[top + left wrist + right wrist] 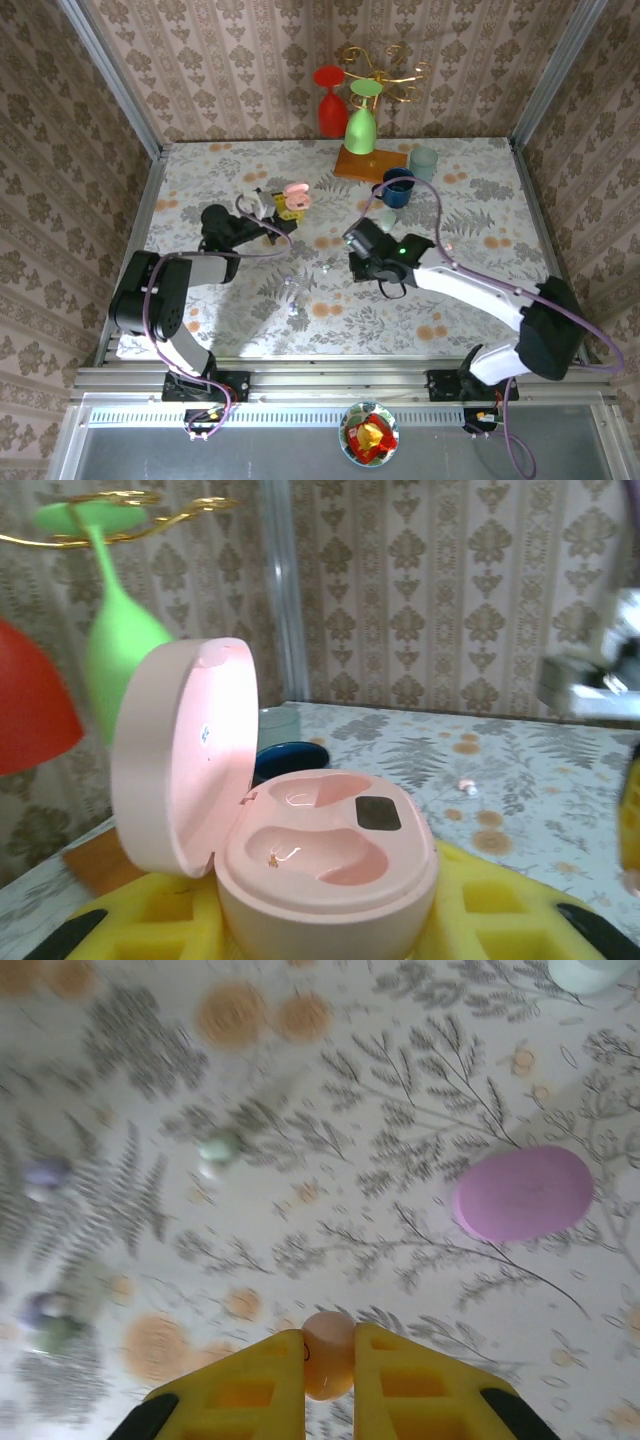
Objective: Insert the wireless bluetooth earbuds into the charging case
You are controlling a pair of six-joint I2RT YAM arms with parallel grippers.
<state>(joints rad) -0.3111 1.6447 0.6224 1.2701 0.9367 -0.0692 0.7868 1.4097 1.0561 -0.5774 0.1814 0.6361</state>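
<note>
Just left of centre: clamped in the left gripper (325, 915), the pink charging case (330, 855), with yellow fingers (150, 925) closed against either flank of its base. Lid (180, 750) swung up and leaning left. Both moulded wells bare and facing upward. Held over the table, just left of its centre.

Toward the middle: loose earbuds (218, 1147) scattered on the floral tabletop, greenish and purple, two of them touching. To their right, flat on the table, a shut purple case (523, 1193).

Right of centre: pinched between the closed fingertips of the right gripper (329, 1340), one peach-pink earbud (328, 1365). Apparently lifted clear of the tabletop, and well apart from the open case.

By the look of it: tiny, very light, hard and glossy. So, prone to slip or twist out of a pinch, and easy to flick away if squeezed off-centre. Best taken across the rounded body, as here, with the underside left free to drop into a well. Probably seats only when turned the right way. Impossible to tell its orientation in the grip from these views.
</note>
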